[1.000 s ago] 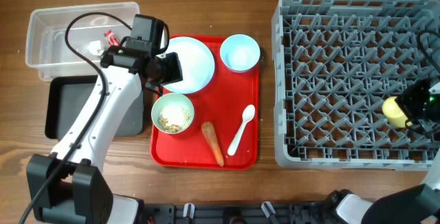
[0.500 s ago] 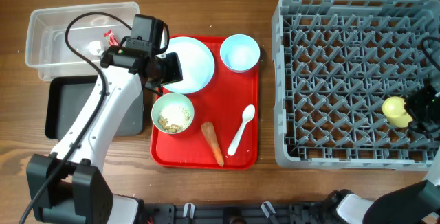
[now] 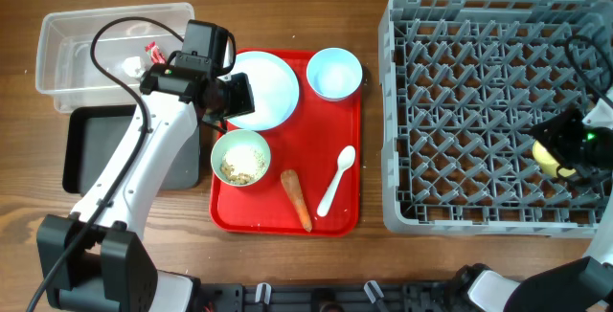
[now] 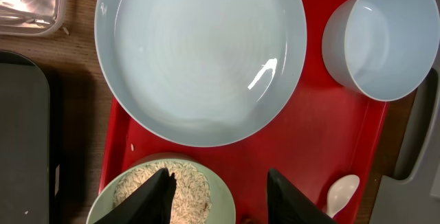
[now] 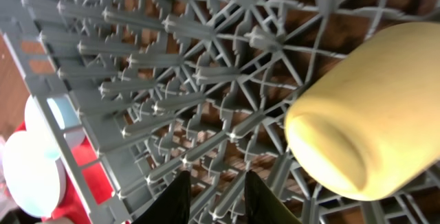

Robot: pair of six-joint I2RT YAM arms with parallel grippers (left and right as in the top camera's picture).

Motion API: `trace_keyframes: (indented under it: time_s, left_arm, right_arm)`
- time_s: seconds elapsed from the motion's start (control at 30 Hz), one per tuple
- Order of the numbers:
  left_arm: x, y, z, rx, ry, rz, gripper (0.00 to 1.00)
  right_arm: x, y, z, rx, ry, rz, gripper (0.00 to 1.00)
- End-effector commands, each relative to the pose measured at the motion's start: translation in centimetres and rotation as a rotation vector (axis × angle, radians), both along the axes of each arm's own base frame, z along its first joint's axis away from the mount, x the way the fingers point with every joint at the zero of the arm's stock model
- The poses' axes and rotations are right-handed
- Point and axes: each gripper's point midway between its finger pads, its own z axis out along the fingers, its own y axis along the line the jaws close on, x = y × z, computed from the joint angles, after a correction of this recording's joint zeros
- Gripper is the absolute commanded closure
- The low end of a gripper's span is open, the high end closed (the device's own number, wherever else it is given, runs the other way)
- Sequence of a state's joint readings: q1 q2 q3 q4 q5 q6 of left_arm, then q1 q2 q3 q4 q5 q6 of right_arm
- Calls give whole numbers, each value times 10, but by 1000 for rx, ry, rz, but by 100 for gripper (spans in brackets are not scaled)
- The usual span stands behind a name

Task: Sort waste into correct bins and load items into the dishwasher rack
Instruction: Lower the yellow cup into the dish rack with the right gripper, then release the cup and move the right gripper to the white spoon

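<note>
Left claw (image 4: 218,195) stands apart and empty above the pale green bowl (image 3: 217,147) of rice on the red tray (image 3: 273,211). Right claw (image 5: 216,198) is apart, gripping nothing. The yellow cup (image 5: 371,114) lies just beside it among the pegs of the grey rack (image 5: 137,80), towards the right side.

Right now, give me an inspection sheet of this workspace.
Surface: wooden table.
Job's things: plate, blue bowl, green bowl with rice, carrot, spoon on red tray; cup in rack; wrapper, white scrap in clear tub; black tray beside it.
Clutter: nothing seen.
Tools: left tool open above green bowl; right tool open, beside cup, holding nothing.
Cables: black cable looped over left arm; second cable over rack.
Surroundings: nothing seen.
</note>
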State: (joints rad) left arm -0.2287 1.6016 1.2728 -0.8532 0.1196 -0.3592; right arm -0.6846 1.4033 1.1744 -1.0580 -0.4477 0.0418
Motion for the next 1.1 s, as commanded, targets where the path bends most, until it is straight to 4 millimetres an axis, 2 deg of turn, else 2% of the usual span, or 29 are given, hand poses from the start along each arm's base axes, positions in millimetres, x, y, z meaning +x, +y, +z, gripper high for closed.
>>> trace_keyframes:
  time_s: [0.0, 0.17, 0.33, 0.4, 0.6, 0.77, 0.87, 0.93, 1.0, 1.07]
  left_arm:
    - [1, 3, 7, 13, -25, -6, 56]
    - [1, 3, 7, 13, -25, -6, 56]
    - [1, 3, 7, 13, -25, -6, 56]
    - [1, 3, 7, 13, -24, -6, 56]
    - [1, 3, 7, 13, -22, -6, 56]
    - [0, 4, 7, 13, -22, -6, 56]
    - [0, 4, 7, 13, -22, -6, 55]
    - [0, 4, 7, 13, -22, -6, 51]
    - [0, 4, 7, 13, -22, -6, 49]
    - [0, 4, 7, 13, -22, -6, 48]
  right_arm:
    - [-3, 17, -18, 53, 29, 60, 73]
    - [-11, 19, -42, 53, 131, 61, 72]
    - [-12, -6, -52, -51, 198, -43, 73]
    - [-17, -24, -55, -120, 246, -149, 72]
    - [-7, -44, -42, -189, 203, -227, 72]
    - [-6, -53, -21, -252, 159, -260, 72]
    - [0, -40, -14, -210, 104, -201, 69]
    - [14, -18, -3, -131, 0, -84, 65]
    - [31, 15, 18, -22, -163, 80, 53]
    - [37, 38, 36, 44, -271, 184, 47]
